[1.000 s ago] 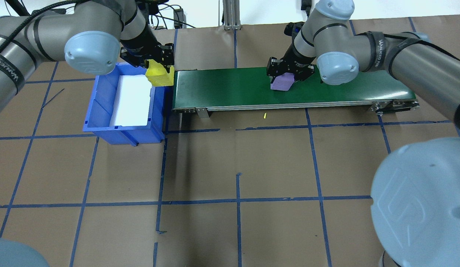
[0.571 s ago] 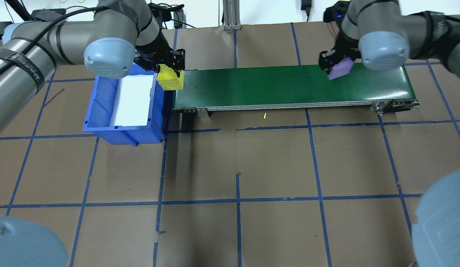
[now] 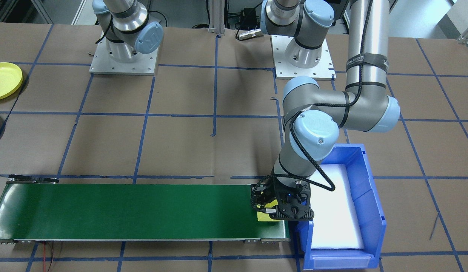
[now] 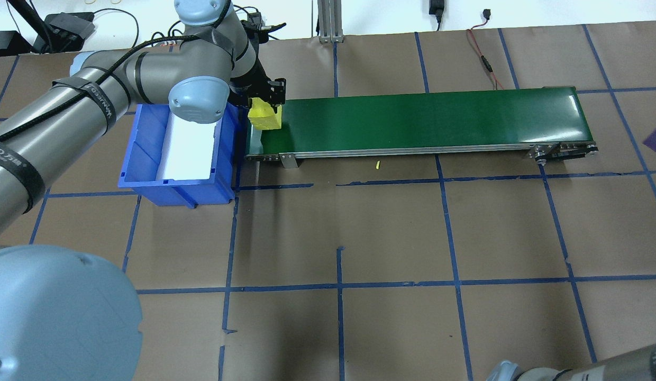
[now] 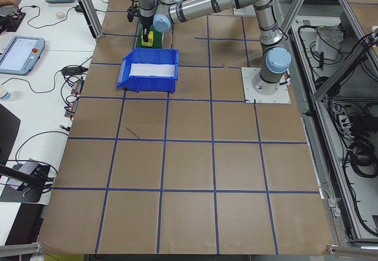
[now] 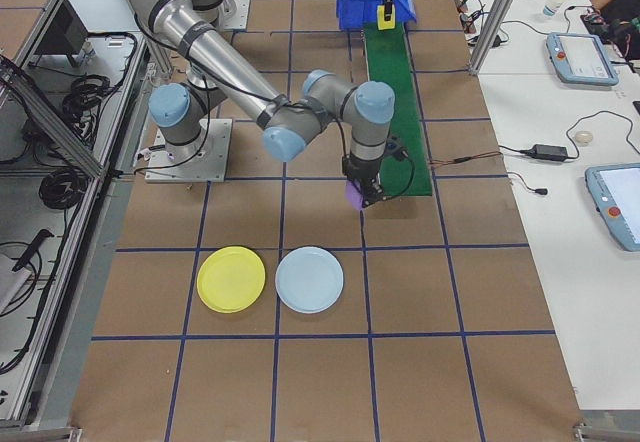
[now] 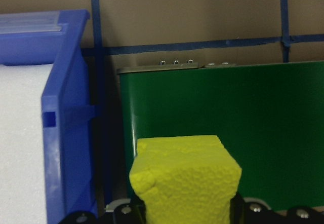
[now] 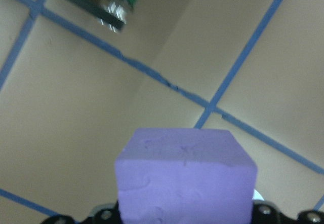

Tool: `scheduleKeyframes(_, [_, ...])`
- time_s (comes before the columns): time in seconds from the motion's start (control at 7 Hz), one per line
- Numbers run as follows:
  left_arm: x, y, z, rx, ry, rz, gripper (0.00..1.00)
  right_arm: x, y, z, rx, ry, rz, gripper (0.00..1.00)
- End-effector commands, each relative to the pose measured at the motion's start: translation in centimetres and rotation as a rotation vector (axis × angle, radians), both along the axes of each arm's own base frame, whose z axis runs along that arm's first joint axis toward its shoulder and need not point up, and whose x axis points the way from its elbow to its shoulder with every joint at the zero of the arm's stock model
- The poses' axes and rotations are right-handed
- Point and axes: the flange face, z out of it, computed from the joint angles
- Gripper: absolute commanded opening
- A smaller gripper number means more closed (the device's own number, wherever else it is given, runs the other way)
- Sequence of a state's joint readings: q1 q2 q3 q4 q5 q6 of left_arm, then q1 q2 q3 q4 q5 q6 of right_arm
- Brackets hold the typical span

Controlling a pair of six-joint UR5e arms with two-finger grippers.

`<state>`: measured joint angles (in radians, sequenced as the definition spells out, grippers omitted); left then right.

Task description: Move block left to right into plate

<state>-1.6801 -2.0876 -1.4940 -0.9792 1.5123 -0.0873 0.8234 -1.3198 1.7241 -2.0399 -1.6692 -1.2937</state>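
A yellow foam block [image 4: 264,117] hangs at the left end of the green conveyor belt [image 4: 423,119], with my left gripper [image 4: 265,107] shut on it. In the left wrist view the yellow block [image 7: 185,178] fills the lower middle, and I cannot tell whether it touches the belt. My right gripper [image 6: 361,188] is shut on a purple block [image 6: 356,195], past the belt's right end and above the brown table. The purple block [image 8: 185,176] fills the lower middle of the right wrist view. A yellow plate [image 6: 231,279] and a light blue plate [image 6: 309,279] lie on the table beyond it.
A blue bin [image 4: 143,153] with a white foam liner stands against the belt's left end, just beside my left gripper. A small yellow scrap [image 4: 377,165] lies in front of the belt. Blue tape lines grid the brown table.
My left gripper moved right with the yellow block, from the bin's edge to over the belt's left end. My right arm carried the purple block off the belt's right end toward the view's edge.
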Motion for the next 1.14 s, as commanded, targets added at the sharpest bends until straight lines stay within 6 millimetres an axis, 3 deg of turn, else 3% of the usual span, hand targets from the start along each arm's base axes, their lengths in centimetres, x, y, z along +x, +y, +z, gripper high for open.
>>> scheduleKeyframes(0.0, [-0.8, 0.8, -1.4, 0.019, -0.001, -0.001, 0.78, -10.1, 9.3, -3.4, 0.051, -0.054, -0.044, 0.35])
scheduleKeyframes(0.14, [-1.1, 1.1, -0.1, 0.0, 0.002, -0.003, 1.0, -12.8, 12.2, -5.6, 0.056, -0.065, -0.058, 0.41])
scheduleKeyframes(0.29, [-1.0, 1.6, 3.1, -0.042, 0.006, -0.004, 1.0, -13.9, 12.3, -8.4, 0.057, -0.09, -0.006, 0.94])
scheduleKeyframes(0.43, [-0.8, 3.4, 7.9, -0.056, 0.003, -0.006, 1.0, -14.5, 12.0, -10.2, 0.059, -0.12, -0.005, 1.0])
scheduleKeyframes(0.57, [0.0, 6.9, 13.4, -0.032, -0.003, -0.017, 1.0, -14.6, 11.9, -10.4, 0.058, -0.121, -0.011, 1.0])
scheduleKeyframes(0.86, [2.9, 12.8, 18.8, 0.061, -0.026, 0.016, 1.0, -13.8, 10.9, -9.4, -0.021, -0.137, -0.08, 1.0])
scheduleKeyframes(1.0, [4.1, 15.1, 20.5, 0.101, -0.032, 0.035, 1.0, -11.4, 8.9, -8.3, -0.034, -0.144, -0.168, 1.0])
